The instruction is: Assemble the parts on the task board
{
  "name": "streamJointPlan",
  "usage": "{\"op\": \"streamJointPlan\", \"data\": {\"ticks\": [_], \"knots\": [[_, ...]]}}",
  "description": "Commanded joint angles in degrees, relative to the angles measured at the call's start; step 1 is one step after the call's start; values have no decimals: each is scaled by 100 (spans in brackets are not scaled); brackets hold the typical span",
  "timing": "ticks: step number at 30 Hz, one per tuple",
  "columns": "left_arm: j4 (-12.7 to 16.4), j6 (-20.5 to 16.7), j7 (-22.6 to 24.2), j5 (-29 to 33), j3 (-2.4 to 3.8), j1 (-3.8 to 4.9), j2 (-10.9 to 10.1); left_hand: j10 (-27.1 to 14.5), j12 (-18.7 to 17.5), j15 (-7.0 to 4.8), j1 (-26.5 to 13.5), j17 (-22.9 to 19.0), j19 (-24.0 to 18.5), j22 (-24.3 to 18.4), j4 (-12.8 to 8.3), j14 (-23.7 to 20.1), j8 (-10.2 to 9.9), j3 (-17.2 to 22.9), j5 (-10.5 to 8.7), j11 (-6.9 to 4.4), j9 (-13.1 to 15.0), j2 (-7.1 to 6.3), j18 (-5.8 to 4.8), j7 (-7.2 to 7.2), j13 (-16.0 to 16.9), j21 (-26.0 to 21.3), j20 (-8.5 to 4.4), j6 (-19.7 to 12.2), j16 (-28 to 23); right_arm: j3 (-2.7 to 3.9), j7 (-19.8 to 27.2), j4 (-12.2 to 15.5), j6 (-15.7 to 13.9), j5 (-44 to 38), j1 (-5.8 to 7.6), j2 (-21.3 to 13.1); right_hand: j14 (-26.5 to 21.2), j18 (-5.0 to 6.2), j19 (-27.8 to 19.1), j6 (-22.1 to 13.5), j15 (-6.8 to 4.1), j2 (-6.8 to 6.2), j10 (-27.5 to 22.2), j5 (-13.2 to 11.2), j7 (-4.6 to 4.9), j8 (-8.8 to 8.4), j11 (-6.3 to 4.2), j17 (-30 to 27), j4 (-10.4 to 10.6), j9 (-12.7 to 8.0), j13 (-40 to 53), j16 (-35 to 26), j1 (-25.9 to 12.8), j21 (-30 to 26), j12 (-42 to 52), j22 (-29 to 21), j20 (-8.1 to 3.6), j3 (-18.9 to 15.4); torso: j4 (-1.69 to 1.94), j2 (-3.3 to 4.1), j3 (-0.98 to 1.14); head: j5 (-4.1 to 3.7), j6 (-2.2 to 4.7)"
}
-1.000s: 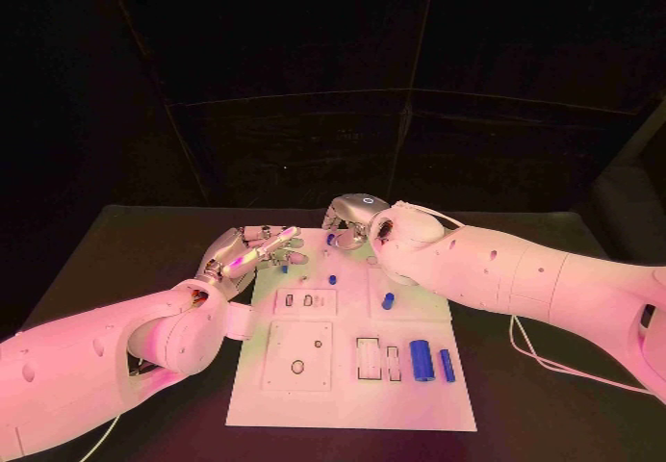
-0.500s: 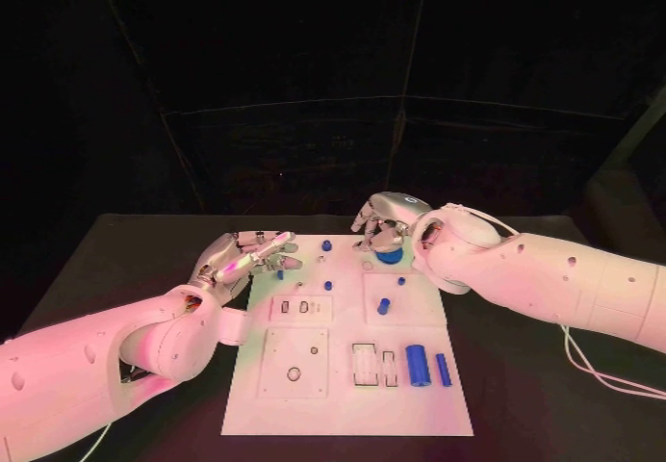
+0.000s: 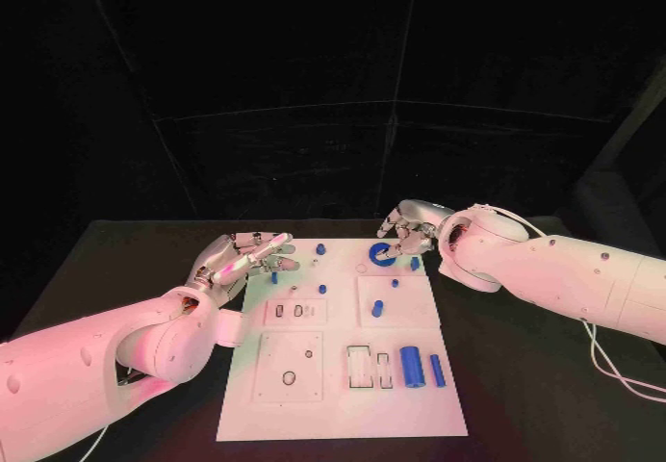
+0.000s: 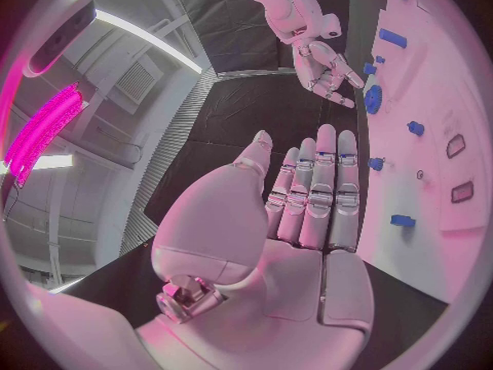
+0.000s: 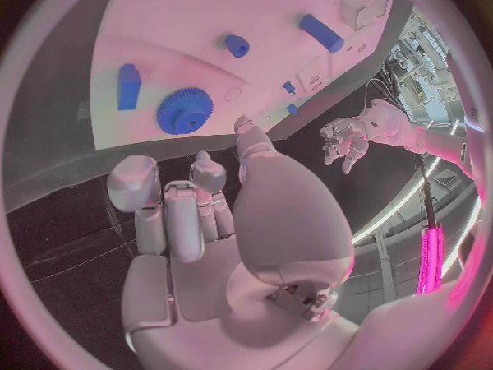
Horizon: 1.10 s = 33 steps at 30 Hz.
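Hands first: our right hand point(image 3: 405, 231) has drawn back toward the far right corner of the white rectangular task board point(image 3: 347, 414), fingers apart and holding nothing. Round blue toothed gear point(image 3: 379, 253), covered by that hand half a second ago, now lies exposed on the board just beside the fingertips; we judge it not yet grasped. Left hand point(image 3: 247, 254), empty with fingers extended, still hovers at the board's far left edge. Small blue pegs and blocks remain spread over the board on the black counter point(image 3: 527, 385).

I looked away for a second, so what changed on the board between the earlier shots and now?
The right hand drew back off the far end of the task board, uncovering the blue gear lying there; it holds nothing now. The left hand stayed open at the board's far left corner, and the other blue parts kept their places.
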Motion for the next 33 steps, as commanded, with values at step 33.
{"op": "streamJointPlan", "data": {"ticks": [33], "knots": [[-65, 136, -18, -40, 1, 8, 62, 19, -36, -3, 2, 16, 42, -9, -46, 53, -27, 15, 14, -5, 4, 69, 84, -24, -1, 12, -3, 36, -40, 5, -477, -515, 713, -365, 9, 377, 394, -105, 51, -54, 77, 265, 95, 20, 29, 186, 10, 380, 50, 13, 572, 110, 332, 109, 456, 148, 43, 143, 1, 2, -1, -21, -68]]}}
